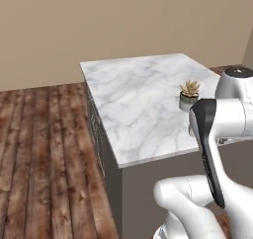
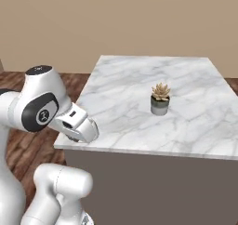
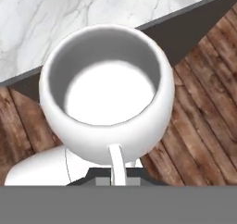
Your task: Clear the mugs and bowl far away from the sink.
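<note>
Glossy white mug [image 3: 107, 102]; veined marble counter [image 1: 133, 104] (smooth); wooden plank floor [image 1: 44, 154]

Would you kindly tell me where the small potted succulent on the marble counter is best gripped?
Grip the grey pot around its round sides, coming level from the counter's near edge; the succulent's spiky leaves spread over the rim, so a top approach would likely crush them.

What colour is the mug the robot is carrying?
Glossy white mug, inside and out; the hand view shows it best.
</note>
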